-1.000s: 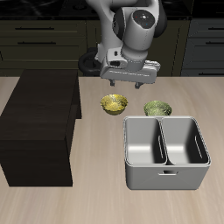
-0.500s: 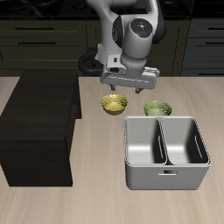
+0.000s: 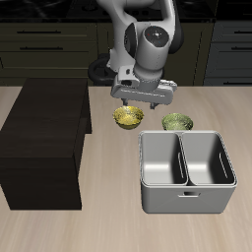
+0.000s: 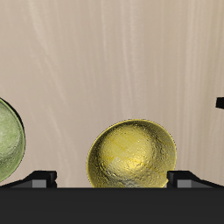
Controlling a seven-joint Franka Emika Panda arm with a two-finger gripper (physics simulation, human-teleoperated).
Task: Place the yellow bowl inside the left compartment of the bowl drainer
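wrist view: yellow bowl (image 4: 133, 155) between spread pincer (image 4: 112, 178) fingers | exterior view: bowl drainer (image 3: 187, 198) nearby

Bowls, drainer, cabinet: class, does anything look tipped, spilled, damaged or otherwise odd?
Nothing stands out. The yellow bowl and the green bowl sit upright on the table, behind the bowl drainer, whose wells hold nothing. The pincer hovers above the yellow bowl.

A simulated kitchen: dark drawer cabinets (image 3: 44, 44) behind a pale wooden table (image 3: 59, 231), bowl drainer (image 3: 187, 172).
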